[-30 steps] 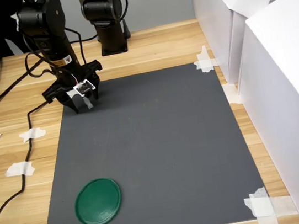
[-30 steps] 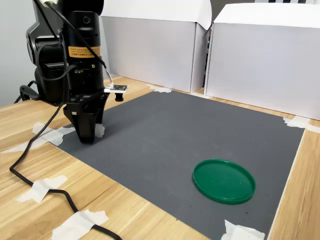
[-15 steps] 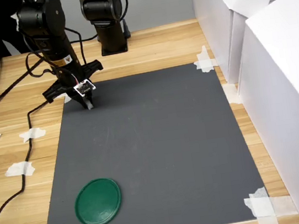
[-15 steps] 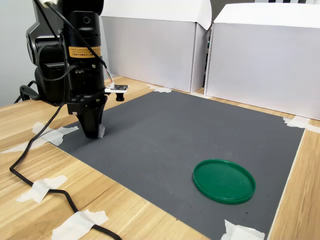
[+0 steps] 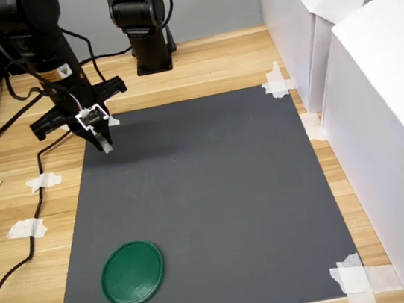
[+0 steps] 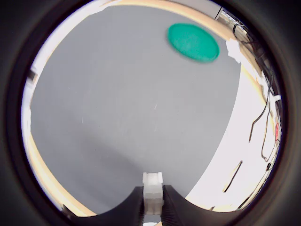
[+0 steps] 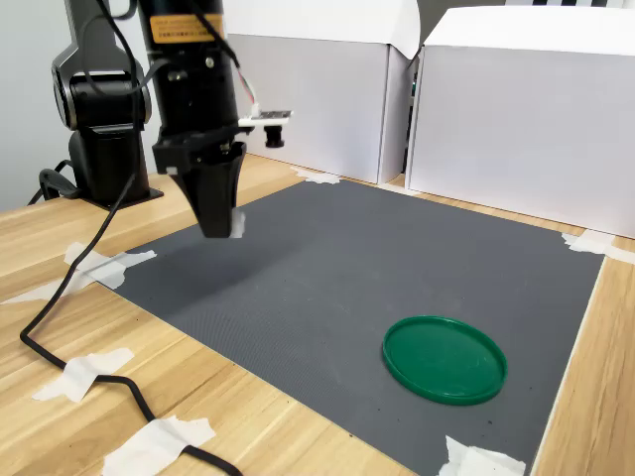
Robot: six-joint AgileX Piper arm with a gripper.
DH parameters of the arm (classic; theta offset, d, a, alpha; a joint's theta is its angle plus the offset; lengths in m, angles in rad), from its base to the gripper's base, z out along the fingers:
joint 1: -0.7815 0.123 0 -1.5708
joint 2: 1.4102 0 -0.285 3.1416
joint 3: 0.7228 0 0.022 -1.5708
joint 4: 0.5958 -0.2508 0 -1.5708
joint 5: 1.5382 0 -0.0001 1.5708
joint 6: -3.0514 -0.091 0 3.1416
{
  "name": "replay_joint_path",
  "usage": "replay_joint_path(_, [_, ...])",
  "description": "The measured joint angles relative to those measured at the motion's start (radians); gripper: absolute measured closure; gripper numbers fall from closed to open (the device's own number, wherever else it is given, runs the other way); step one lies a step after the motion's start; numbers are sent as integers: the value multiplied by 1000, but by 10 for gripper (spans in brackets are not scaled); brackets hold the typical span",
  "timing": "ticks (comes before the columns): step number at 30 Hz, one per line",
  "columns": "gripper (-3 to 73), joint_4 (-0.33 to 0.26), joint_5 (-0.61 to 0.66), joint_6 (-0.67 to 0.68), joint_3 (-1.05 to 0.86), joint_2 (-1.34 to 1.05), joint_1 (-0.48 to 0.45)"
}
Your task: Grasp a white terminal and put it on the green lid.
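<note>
My gripper (image 5: 105, 145) hangs above the far left corner of the dark grey mat (image 5: 209, 203) in the first exterior view, lifted clear of it. Its fingers are shut on the white terminal (image 6: 153, 192), a tiny white block that shows between the fingertips in the wrist view. In the second exterior view the gripper (image 7: 226, 226) holds the terminal (image 7: 236, 222) above the mat's left part. The green lid (image 5: 132, 273) lies flat at the mat's near left corner in the first exterior view, well away from the gripper. It shows as a round green lid (image 7: 444, 358) in the second exterior view and as a green lid (image 6: 193, 42) in the wrist view.
White boxes (image 5: 375, 97) stand along the first exterior view's right side. The arm's black base (image 5: 143, 24) stands behind the mat. Black cables (image 5: 16, 223) and tape scraps (image 5: 26, 229) lie on the wooden table (image 5: 8, 164) left of the mat.
The gripper closed on the white terminal at the mat, then rose off it and shifted slightly, carrying the terminal. The green lid has not moved.
</note>
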Motion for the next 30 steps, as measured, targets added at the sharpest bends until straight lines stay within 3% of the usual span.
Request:
replay_joint_path(9, [606,-32,99,-88,294,172,0])
replay_joint_path(17, [606,34,121,-96,492,344,85])
replay_joint_path(30, [606,28,115,-103,660,521,140])
